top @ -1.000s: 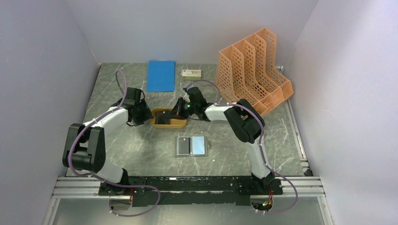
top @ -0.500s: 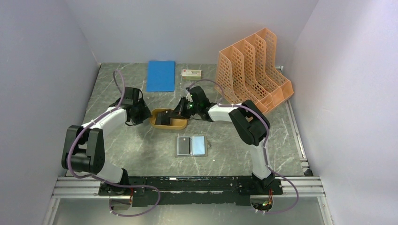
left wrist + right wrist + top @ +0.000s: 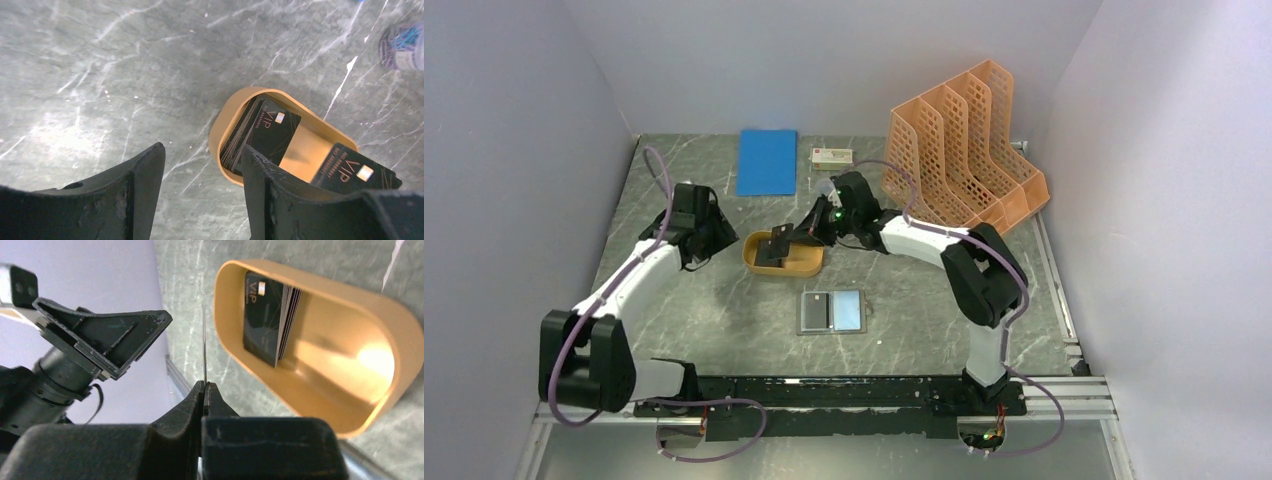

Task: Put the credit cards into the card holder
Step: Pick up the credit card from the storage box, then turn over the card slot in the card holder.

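A stack of black credit cards [image 3: 260, 131] leans in the left end of the orange oval tray [image 3: 802, 266], also seen in the right wrist view [image 3: 267, 315]. My right gripper [image 3: 797, 238] is shut on one black card [image 3: 776, 245] and holds it above the tray. The card shows edge-on in the right wrist view [image 3: 204, 342] and flat in the left wrist view [image 3: 357, 172]. My left gripper [image 3: 708, 238] is open and empty, left of the tray [image 3: 227, 122]. The card holder [image 3: 832, 311] lies flat below the tray, grey on the left, pale blue on the right.
A blue notebook [image 3: 766, 161] and a small white box [image 3: 832, 156] lie at the back. An orange perforated file rack [image 3: 964, 150] stands at the back right. Walls close in on both sides.
My left gripper has risen, still just left of the tray. My right gripper has lifted one black card up out of the tray.
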Controlling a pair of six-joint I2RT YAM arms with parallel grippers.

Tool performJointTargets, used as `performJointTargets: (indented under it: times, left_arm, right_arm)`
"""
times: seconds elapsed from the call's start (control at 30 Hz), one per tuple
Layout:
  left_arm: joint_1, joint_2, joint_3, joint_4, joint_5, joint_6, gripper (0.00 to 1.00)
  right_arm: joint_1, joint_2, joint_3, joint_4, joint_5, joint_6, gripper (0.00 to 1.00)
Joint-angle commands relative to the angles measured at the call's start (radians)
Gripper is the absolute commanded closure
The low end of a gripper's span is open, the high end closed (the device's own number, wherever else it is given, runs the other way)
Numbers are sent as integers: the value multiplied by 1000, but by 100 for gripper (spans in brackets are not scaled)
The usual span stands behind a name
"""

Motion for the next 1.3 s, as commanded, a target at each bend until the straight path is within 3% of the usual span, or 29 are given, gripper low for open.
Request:
performJointTargets:
  times: [0.0,0.2,0.4,0.47,0.57,0.7,0.73,0.77,0.87,1.03,1.27]
  left_arm:
    - [9,-126,28,-81,-106,-25,36]
    - [-18,-298,5,-138,-155,12,34]
    - [-97,-416,-49,-166,-148,41,33]
    - [-129,-439,-53,-178,-130,43,32]
    - [-219,-492,-77,-160,-45,38,30]
    - [-458,-539,-121,-133,-22,-24,22]
    - [-509,-536,-128,-131,-28,-41,13]
    - [-560,-527,-135,-125,-32,-58,12]
    - [-694,-484,-149,-74,-45,-100,13]
    - [-884,-310,-102,29,-125,-142,15]
    - [-942,-60,-30,159,-91,-168,17]
  right_arm:
    - [-29,-130,-47,-111,-6,196,100]
    - [-53,-315,-178,-103,-41,393,100]
    - [-52,-417,-172,-179,-16,351,100]
    - [-52,-455,-172,-214,21,259,100]
    - [-51,-538,-186,-317,84,-15,100]
    - [-52,-703,-281,-477,213,-313,100]
    - [-53,-743,-307,-522,245,-363,100]
    - [-52,-775,-329,-565,278,-406,100]
    - [-52,-854,-394,-670,346,-469,100]
    - [-52,-954,-512,-683,331,-422,100]
    - [-52,-1053,-659,-629,291,-353,100]
